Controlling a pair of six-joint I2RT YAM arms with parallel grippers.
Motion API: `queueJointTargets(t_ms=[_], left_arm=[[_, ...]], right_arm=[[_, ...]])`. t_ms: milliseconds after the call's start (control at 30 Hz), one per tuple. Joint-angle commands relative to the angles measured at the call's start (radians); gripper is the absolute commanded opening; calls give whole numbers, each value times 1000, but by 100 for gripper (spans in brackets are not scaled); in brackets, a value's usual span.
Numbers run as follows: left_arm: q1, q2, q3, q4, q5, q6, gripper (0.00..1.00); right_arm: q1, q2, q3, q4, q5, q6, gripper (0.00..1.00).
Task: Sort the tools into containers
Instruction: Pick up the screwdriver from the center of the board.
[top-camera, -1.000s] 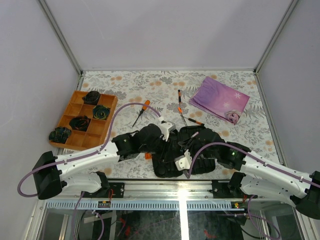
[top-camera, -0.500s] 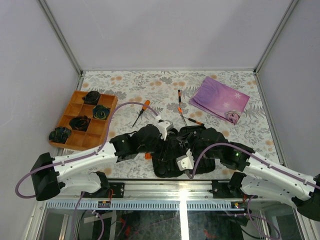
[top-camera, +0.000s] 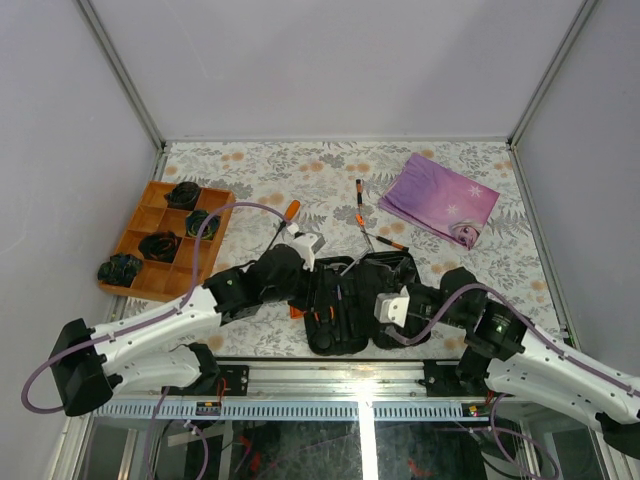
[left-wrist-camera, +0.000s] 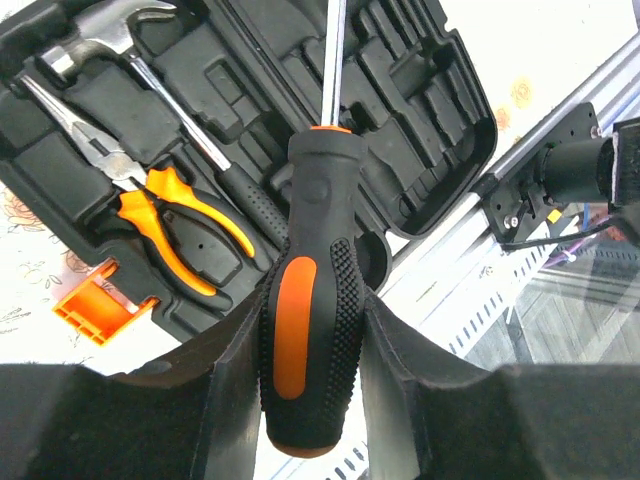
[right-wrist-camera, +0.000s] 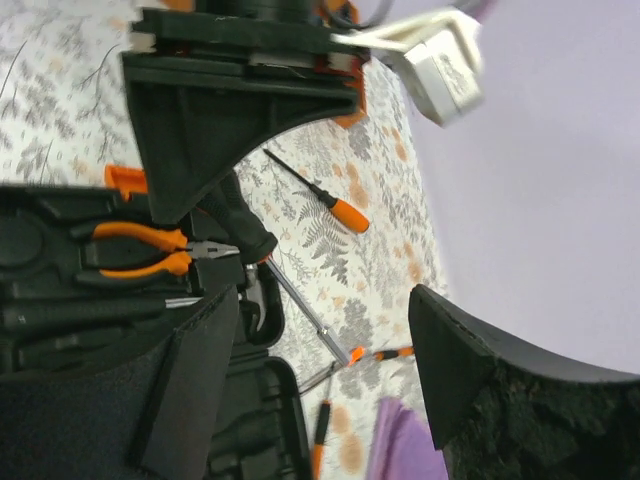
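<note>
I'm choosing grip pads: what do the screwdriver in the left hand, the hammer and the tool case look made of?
The screwdriver handle looks like hard black plastic with a dimpled, probably rubbery grip and a smooth orange inset; its shaft is bright metal. The hammer head seems polished steel, by its glints. The tool case looks like matte black moulded plastic, given its formed slots.

Soft, even overhead light; shadows faint.
Glare streaks the front rail; the left wrist view burns the tablecloth white; the right wrist's near fingers sit dark and soft-focused.
</note>
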Motion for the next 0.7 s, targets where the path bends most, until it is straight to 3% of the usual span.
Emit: queueJointTargets(t_ms=[0,167,367,567,667], left_arm=[[28,-40,-16,50,-29,-24,0],[42,-67,-27,65,-62,-45,0],[43,-83,-31,72,-95,-60,0],[43,-99,-43,98,-115,-80,0],[41,-106,-55,122,-113,-87,0]], right_arm=[[5,-37,-41,242,140,367,76],[6,-16,-55,269,249,684,76],[5,42,-22,195,491,1012,76],[6,144,66,18,635,1187,78],[6,168,86,-2,593,1244,79]])
